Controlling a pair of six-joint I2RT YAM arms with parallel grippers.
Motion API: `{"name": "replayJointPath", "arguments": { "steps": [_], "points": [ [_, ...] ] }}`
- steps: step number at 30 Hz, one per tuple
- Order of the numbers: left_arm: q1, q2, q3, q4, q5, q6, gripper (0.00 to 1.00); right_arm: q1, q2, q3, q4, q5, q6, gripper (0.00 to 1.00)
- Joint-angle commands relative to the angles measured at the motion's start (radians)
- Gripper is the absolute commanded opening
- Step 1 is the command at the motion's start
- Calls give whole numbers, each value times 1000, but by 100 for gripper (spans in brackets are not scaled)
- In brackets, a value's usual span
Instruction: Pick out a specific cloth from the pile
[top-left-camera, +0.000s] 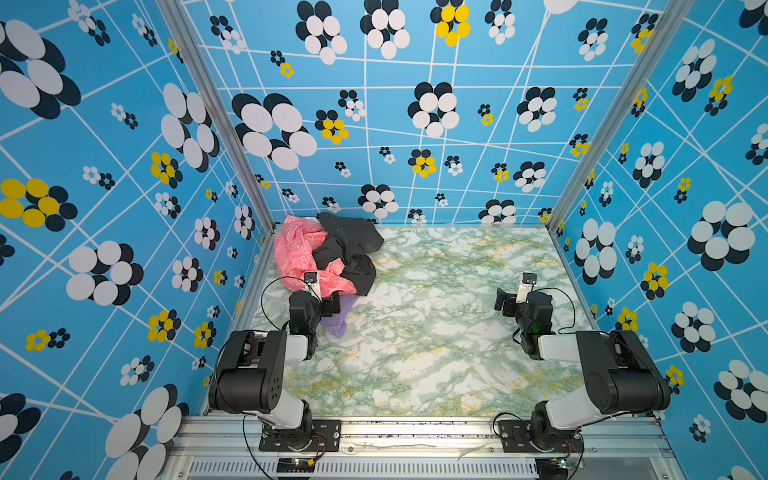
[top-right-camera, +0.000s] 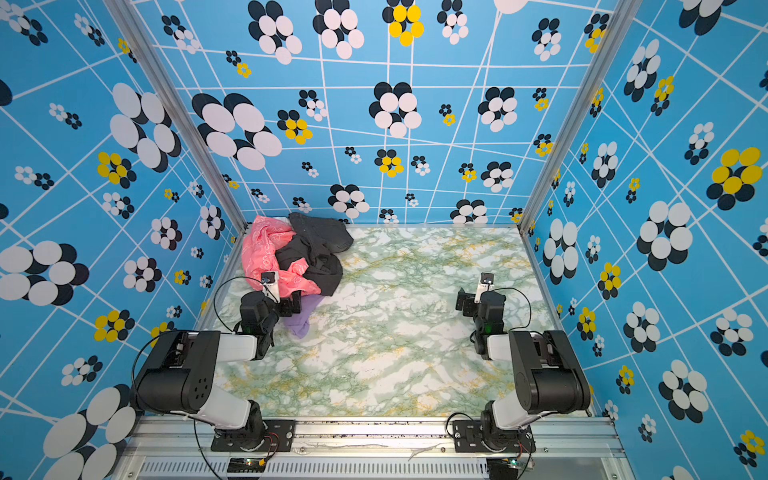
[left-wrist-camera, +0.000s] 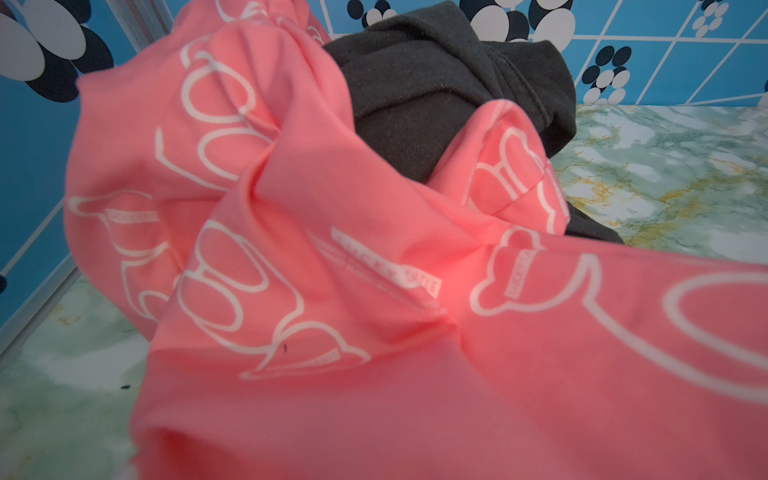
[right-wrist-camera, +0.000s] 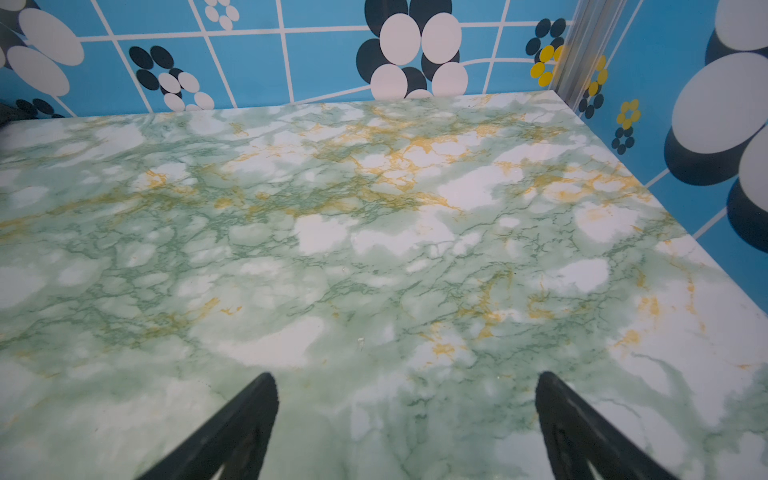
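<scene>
The pile (top-left-camera: 332, 253) lies in the back left corner of the table. The cloth (top-left-camera: 338, 323), lilac, sticks out from under the pile's near edge in both top views (top-right-camera: 301, 323). My left gripper (top-left-camera: 332, 302) hangs right at that edge, where the salmon-pink cloth (top-left-camera: 297, 249) meets the lilac one, and its jaws look open. The pink cloth (left-wrist-camera: 332, 249) fills the left wrist view and hides the fingers; black garments (left-wrist-camera: 436, 95) lie behind it. My right gripper (right-wrist-camera: 405, 386) stands open over bare table on the right (top-left-camera: 503, 301), holding nothing.
The green marble table (top-left-camera: 436, 340) is enclosed by blue flowered walls on three sides, with aluminium posts (top-left-camera: 232, 145) in the back corners. A metal rail (top-left-camera: 415, 432) carrying both arm bases runs along the front edge. Black garments (top-left-camera: 353, 243) lie against the back wall.
</scene>
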Motion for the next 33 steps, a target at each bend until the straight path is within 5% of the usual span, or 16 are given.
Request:
{"name": "replayJointPath", "arguments": {
  "steps": [1,8,14,21,23,26,33],
  "points": [
    [-1,-34,17,-28,-36,-2,99,-5,-26,35,-29,-41,-32,99],
    [-10,-267,102,-427,-71,-30,99,-5,-178,61,-195,-53,-34,99],
    [-24,-546,130,-714,-231,-117,99,-5,-344,126,-423,-40,-36,99],
    [-10,-826,195,-1068,-490,-445,99,-6,-410,243,-666,109,71,99],
    [8,-893,195,-1082,-420,-439,99,-8,-411,260,-694,150,118,99],
    [22,-925,225,-1113,-304,-463,99,-8,-424,263,-689,54,112,99],
    [-1,-735,432,-1232,-39,-510,99,-8,-417,295,-726,-68,156,99]
  ]
}}
